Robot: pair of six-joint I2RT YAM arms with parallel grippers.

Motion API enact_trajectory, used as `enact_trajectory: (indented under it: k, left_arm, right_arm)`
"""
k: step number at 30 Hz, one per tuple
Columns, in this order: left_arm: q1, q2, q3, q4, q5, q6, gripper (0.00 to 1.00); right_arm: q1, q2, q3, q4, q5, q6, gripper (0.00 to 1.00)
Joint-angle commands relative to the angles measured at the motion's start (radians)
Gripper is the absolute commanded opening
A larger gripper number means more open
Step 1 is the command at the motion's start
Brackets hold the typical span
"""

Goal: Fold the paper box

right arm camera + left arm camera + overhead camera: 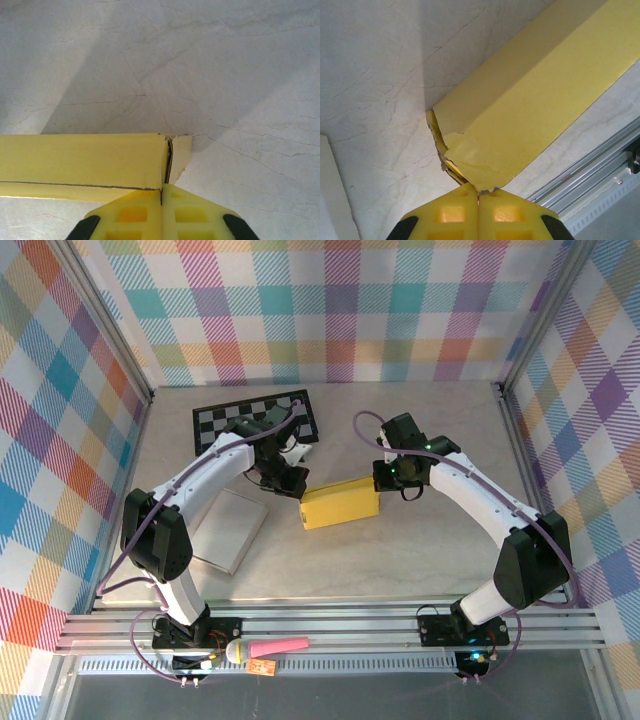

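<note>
The paper box [340, 503] was held above the worktop [400, 560], the left hand [479, 192] and right hand [162, 192] each pinched shut on an opposite end flap; end-closing appeared in hand, next requiring each flap tucked inward.

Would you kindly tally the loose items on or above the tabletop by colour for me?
Yellow: 1, the paper box
White: 1, the flat pad
Black-and-white: 1, the checkered mat
Total: 3
</note>
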Motion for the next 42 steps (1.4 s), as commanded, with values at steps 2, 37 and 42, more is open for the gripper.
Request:
enact_trajectory:
  k: [2,37,42]
  left_arm:
    - [-0.025,0.016,-0.025,-0.009,-0.011,0.017,0.0]
    - [-0.047,0.034,0.029,-0.023,-0.01,0.0,0.0]
    - [-0.05,0.032,0.032,-0.025,-0.008,-0.001,0.0]
  right_arm:
    - [0.016,-0.032,-0.014,-0.02,-0.09,0.051,0.18]
    - [-0.076,-0.187,-0.291,0.31,-0.227,1.139,0.57]
    - [-0.08,-0.178,-0.308,0.311,-0.225,1.121,0.5]
